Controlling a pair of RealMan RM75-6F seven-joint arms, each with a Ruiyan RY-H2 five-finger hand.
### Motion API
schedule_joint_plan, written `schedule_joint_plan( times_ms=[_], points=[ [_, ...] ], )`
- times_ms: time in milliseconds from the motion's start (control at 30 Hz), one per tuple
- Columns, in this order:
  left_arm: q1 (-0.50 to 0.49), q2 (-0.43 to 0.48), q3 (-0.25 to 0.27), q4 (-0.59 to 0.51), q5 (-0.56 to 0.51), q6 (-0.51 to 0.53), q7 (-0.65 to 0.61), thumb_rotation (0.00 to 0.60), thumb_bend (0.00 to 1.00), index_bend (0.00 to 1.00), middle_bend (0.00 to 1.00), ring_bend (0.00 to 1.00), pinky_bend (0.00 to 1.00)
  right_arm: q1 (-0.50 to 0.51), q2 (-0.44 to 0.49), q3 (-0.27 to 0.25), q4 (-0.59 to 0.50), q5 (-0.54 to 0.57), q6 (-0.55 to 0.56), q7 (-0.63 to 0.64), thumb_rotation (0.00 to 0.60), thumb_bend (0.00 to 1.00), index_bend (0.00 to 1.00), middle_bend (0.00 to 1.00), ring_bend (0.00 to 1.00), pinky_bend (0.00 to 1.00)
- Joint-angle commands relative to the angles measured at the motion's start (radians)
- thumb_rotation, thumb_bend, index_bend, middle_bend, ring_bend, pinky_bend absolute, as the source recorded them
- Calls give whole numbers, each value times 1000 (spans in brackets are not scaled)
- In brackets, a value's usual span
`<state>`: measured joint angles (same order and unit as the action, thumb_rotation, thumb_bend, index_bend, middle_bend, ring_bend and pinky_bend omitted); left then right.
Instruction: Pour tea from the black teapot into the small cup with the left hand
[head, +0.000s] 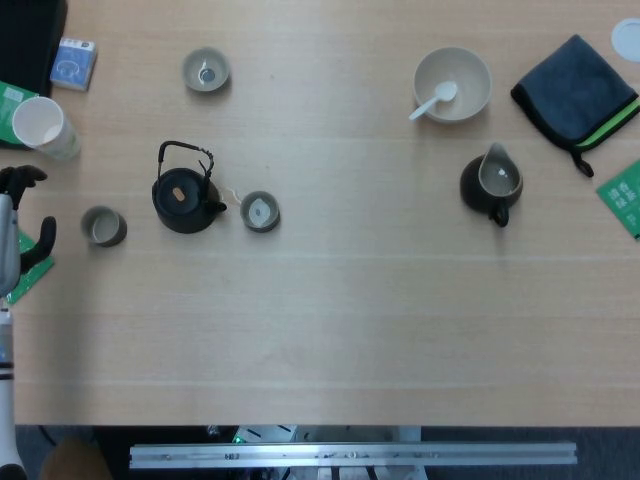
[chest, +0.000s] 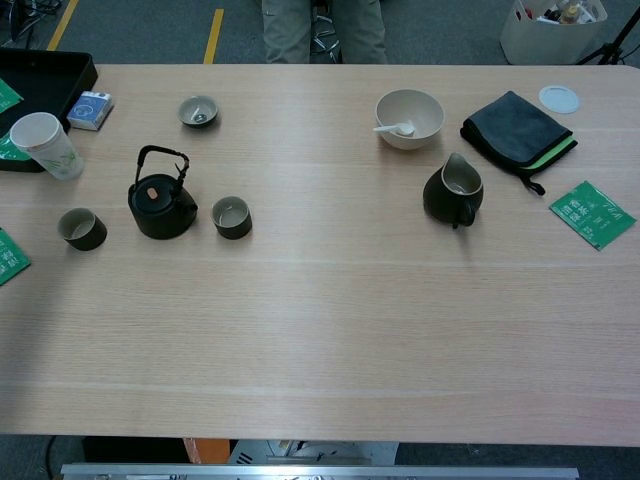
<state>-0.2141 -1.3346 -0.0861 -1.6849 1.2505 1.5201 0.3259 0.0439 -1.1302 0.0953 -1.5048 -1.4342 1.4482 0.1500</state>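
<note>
The black teapot (head: 183, 198) stands upright on the table (head: 350, 300), its spout just beside the small cup (head: 260, 211). The left hand (head: 12, 225), fingers spread and empty, sits at the table's left edge, well apart. Judging by this, pouring seems finished or unstarted; any next move calls for reaching to the handle.

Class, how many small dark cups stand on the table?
3: one cup left of the teapot, one right of it, and one further back. None appears hidden.
</note>
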Motion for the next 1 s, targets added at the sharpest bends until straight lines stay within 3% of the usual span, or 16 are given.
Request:
schedule_joint_plan(
  times_ms=[33, 600, 1000],
  points=[
    [30, 4, 13, -11, 32, 47, 5, 600, 326, 322, 376, 297, 172, 0, 1, -1, -2, -1, 1, 0, 600, 7, 177, 206, 127, 143],
    [64, -12, 72, 35, 211, 91, 107, 600, 325, 323, 370, 297, 172, -2, 3, -1, -3, 8, 0, 0, 600, 7, 176, 206, 127, 143],
    [68, 4, 78, 6, 206, 33, 142, 600, 325, 324, 368, 291, 171, 16, 4, -14, 2, -22, -18, 13, 600, 6, 177, 206, 127, 143]
  ],
)
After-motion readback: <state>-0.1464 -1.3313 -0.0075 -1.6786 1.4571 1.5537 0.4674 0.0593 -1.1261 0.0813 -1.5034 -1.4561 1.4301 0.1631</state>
